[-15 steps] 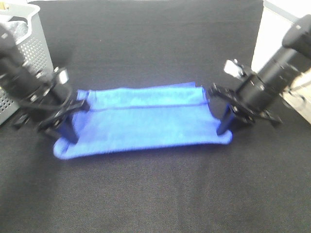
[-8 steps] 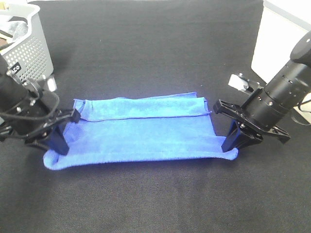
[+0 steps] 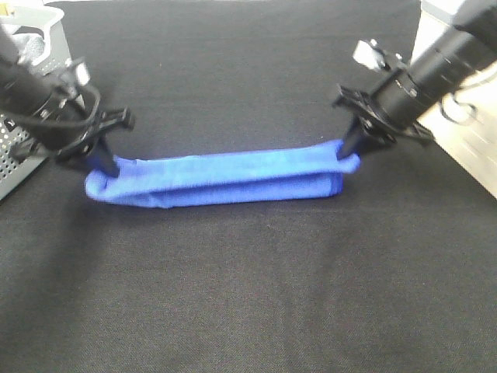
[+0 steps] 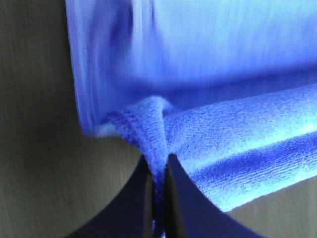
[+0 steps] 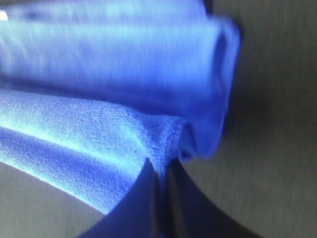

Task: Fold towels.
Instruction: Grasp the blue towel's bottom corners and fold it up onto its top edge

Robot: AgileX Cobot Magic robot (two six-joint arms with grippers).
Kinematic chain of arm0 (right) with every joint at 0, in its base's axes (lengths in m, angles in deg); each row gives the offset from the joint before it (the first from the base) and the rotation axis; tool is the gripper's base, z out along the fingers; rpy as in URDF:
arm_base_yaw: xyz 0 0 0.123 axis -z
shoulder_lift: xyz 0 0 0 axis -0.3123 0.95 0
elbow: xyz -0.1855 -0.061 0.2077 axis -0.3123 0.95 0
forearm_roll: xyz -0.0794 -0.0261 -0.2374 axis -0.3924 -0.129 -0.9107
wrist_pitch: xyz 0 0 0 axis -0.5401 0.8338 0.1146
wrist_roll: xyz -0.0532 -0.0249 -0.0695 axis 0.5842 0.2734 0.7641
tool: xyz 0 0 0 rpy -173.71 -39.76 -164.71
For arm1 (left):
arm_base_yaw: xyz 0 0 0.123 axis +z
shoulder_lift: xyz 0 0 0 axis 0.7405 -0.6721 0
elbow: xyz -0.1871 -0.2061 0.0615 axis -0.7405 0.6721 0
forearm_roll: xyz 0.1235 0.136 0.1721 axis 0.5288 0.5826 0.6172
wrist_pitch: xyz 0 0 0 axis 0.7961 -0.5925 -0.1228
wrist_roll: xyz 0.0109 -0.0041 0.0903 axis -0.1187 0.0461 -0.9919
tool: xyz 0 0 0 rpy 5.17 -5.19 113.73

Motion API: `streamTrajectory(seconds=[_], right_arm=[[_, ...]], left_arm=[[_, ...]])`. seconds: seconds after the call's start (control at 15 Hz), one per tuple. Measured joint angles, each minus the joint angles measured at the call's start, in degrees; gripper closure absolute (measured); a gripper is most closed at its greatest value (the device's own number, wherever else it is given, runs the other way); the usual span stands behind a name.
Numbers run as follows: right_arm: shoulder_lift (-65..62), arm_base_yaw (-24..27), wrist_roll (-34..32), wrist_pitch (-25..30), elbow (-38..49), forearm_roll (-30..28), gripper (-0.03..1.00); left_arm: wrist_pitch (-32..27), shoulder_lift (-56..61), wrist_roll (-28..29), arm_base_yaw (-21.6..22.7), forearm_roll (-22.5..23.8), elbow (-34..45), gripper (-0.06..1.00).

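Note:
A blue towel (image 3: 225, 179) lies stretched across the black table as a long narrow band, its near edge lifted over the far part. My left gripper (image 3: 103, 165) is shut on the towel's left end; in the left wrist view (image 4: 159, 171) the towel's hem (image 4: 148, 134) is pinched between the two dark fingers. My right gripper (image 3: 347, 154) is shut on the towel's right end; in the right wrist view (image 5: 161, 171) the corner (image 5: 163, 136) is pinched the same way. Both held ends are raised a little above the table.
A grey perforated basket (image 3: 31, 85) with cloth in it stands at the far left edge, just behind the left arm. A white surface (image 3: 466, 132) borders the black table (image 3: 248, 295) on the right, behind the right arm.
Both grippers have lifted the towel's near edge and carried it away from the camera over the far part. The flat towel is now a narrow folded band.

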Motion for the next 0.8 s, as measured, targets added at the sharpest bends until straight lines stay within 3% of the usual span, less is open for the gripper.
streamTrajectory(seconds=[0.2,0.4,0.47,0.53,0.6,0.73,0.8], right_arm=[[8.0,0.0,-0.3,1.4,-11.2,-0.1,0.97],[13.0,0.0,-0.4,1.5,-15.1,-0.2,0.96],[13.9,0.0,-0.4,1.5,-15.2,-0.2,0.91],[14.4,0.0,-0.4,1.7,-15.2,-0.4,0.81],[14.6,0.0,-0.4,1.8,-15.2,-0.7,0.65],[14.4,0.0,-0.9,1.8,-15.2,-1.0,0.23],[14.4,0.0,-1.2,2.9,-15.7,-1.5,0.13]], left_arm=[[0.1,-5.9,3.6,1.0,2.8,-7.5,0.91],[0.2,-11.5,3.6,1.1,3.1,-13.0,0.91],[0.3,-12.4,3.6,1.1,2.9,-13.3,0.86],[0.7,-13.1,3.6,1.1,2.8,-13.3,0.76],[1.1,-13.3,3.6,1.1,2.8,-13.4,0.57],[1.4,-13.3,3.6,1.1,2.9,-13.6,0.2],[1.3,-13.3,3.6,1.1,2.9,-13.6,0.11]])
